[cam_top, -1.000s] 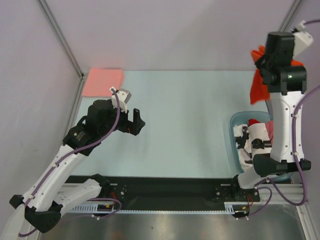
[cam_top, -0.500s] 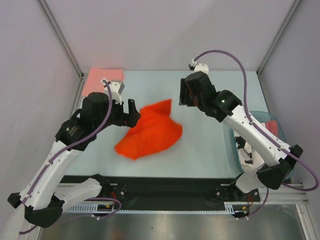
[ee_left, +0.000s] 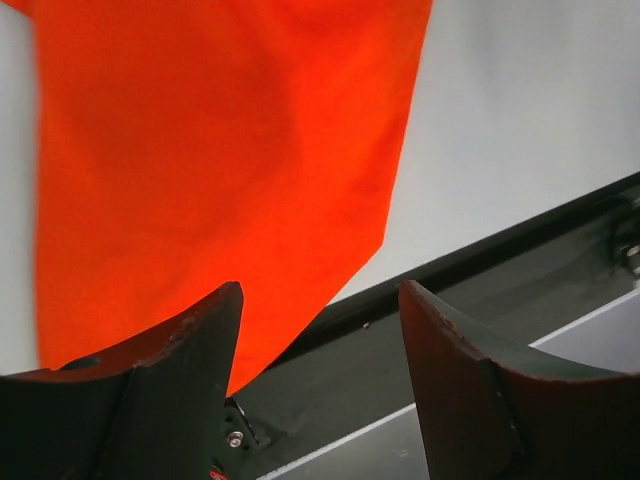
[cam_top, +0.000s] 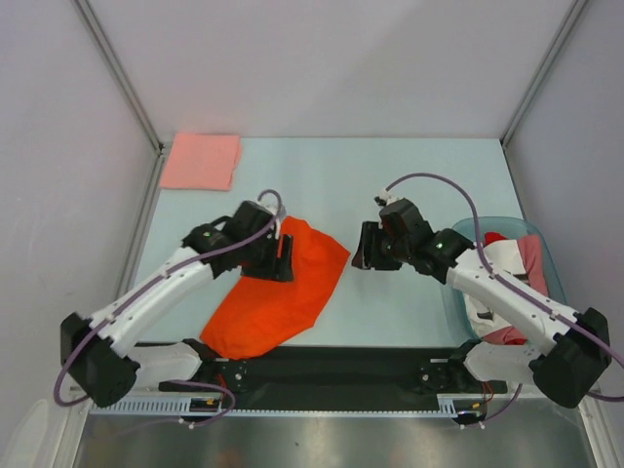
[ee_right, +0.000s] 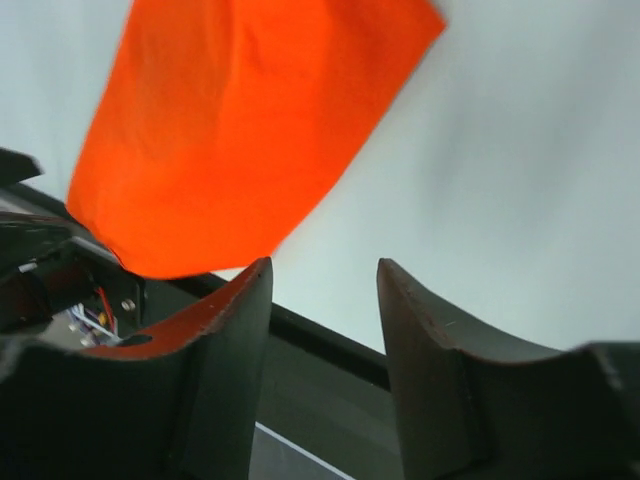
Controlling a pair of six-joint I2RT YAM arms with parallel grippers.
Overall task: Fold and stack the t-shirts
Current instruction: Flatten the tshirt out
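An orange t-shirt (cam_top: 283, 292) lies spread and crumpled on the pale table, its lower end reaching the black front rail. My left gripper (cam_top: 285, 260) hovers over its upper left part, open, with nothing between the fingers; the left wrist view shows the orange t-shirt (ee_left: 220, 150) beyond the left gripper (ee_left: 320, 300). My right gripper (cam_top: 362, 248) is just right of the shirt's top corner, open and empty. In the right wrist view the orange t-shirt (ee_right: 250, 120) lies ahead of the right gripper (ee_right: 325, 275). A folded pink t-shirt (cam_top: 201, 161) rests at the back left corner.
A translucent blue basket (cam_top: 456, 237) stands at the right, behind my right arm, holding white, red and pink clothes (cam_top: 512, 255). The black rail (cam_top: 351, 356) runs along the table's near edge. Frame posts rise at both back corners.
The right gripper swung the orange t-shirt from above the basket to mid-table and let it go. The shirt dropped flat, and both grippers came down beside it.
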